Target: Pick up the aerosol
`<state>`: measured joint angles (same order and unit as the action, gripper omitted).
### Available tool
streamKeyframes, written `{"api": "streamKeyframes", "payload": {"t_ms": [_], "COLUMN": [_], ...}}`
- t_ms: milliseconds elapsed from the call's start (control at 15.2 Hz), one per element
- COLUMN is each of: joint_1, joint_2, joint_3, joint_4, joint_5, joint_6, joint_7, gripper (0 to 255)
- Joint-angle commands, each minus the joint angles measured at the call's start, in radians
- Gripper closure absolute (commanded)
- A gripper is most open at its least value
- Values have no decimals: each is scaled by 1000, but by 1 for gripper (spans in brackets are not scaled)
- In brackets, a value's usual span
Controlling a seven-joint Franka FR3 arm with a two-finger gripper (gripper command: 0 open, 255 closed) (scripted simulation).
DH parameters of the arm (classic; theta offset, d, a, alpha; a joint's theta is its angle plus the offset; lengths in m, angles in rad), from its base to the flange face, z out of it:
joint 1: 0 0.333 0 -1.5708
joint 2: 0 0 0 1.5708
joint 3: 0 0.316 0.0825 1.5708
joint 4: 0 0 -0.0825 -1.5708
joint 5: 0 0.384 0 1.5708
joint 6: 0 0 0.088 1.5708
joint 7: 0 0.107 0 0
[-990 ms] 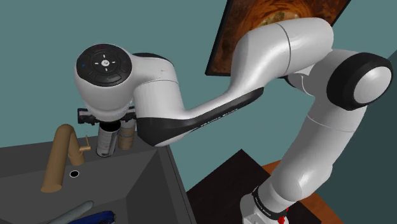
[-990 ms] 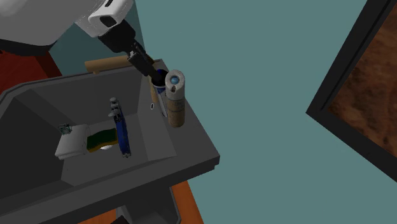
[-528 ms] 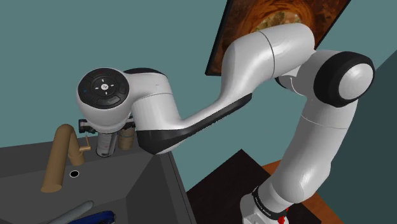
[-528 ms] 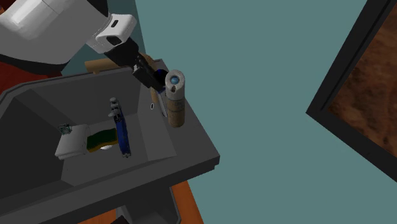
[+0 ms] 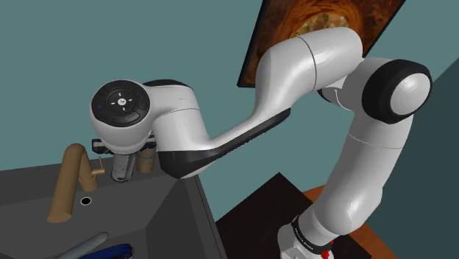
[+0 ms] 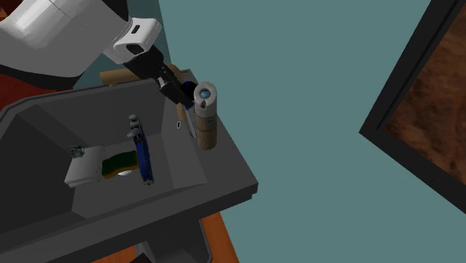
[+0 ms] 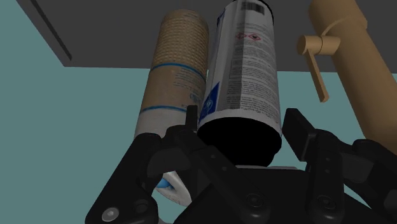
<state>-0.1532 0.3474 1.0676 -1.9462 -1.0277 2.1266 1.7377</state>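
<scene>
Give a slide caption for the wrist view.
Open black end effector straddles the grey labelled aerosol can, beside a tan cylinder.

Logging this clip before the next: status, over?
Gripper open, astride the aerosol can, not clamped. Tan canister right beside the can, by one finger. Tan faucet close on the other side.

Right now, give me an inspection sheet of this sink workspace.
Surface: dark grey sink counter, tan faucet at its back.
Job's things: aerosol upright on the counter, beside a tan canister.
Clutter: sponge, blue tool and white block in the basin.
Grippers: the gripper, fingers open astride the aerosol, a gap on one side.
Cables: nothing seen.
Surroundings: teal wall, framed picture.
</scene>
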Motion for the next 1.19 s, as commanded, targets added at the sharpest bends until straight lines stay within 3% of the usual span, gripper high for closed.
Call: {"api": "streamKeyframes", "payload": {"t_ms": [0,1122], "joint_1": [0,-75], "joint_2": [1,-107], "joint_3": [0,83], "joint_4": [-1,85], "joint_5": [0,162], "joint_6": [0,-76], "joint_7": [0,-154], "gripper": [255,255]}}
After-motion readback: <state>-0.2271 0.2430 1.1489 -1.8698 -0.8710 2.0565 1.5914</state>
